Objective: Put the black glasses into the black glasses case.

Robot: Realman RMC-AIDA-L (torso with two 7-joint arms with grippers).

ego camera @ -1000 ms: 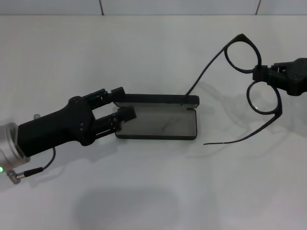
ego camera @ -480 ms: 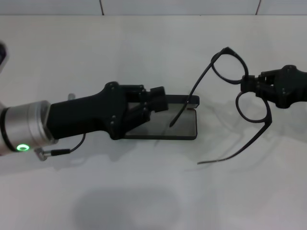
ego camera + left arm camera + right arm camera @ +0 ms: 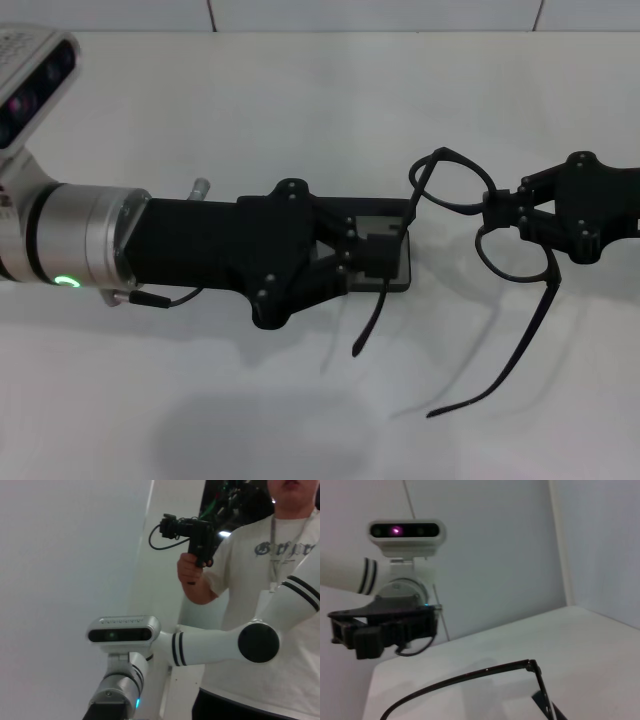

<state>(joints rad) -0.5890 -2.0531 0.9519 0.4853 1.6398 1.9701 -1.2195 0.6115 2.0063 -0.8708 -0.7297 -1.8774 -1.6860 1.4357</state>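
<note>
The black glasses (image 3: 452, 178) hang in the air just right of the case, held at the bridge by my right gripper (image 3: 497, 216), which is shut on them. Their temple arms (image 3: 372, 318) trail down toward the table. One arm (image 3: 470, 677) crosses the right wrist view. The black glasses case (image 3: 405, 272) lies open at mid-table, mostly hidden under my left gripper (image 3: 377, 245). That gripper hovers over the case with its fingers nearly shut and nothing in them. The left wrist view shows neither the case nor the glasses.
The white table (image 3: 300, 100) has a back edge against a tiled wall. In the left wrist view a person (image 3: 280, 580) holding a black handheld device (image 3: 192, 530) stands behind my right arm.
My left arm has pushed right and now covers most of the case. My right gripper has carried the glasses left, so one temple arm now hangs in front of the case.
</note>
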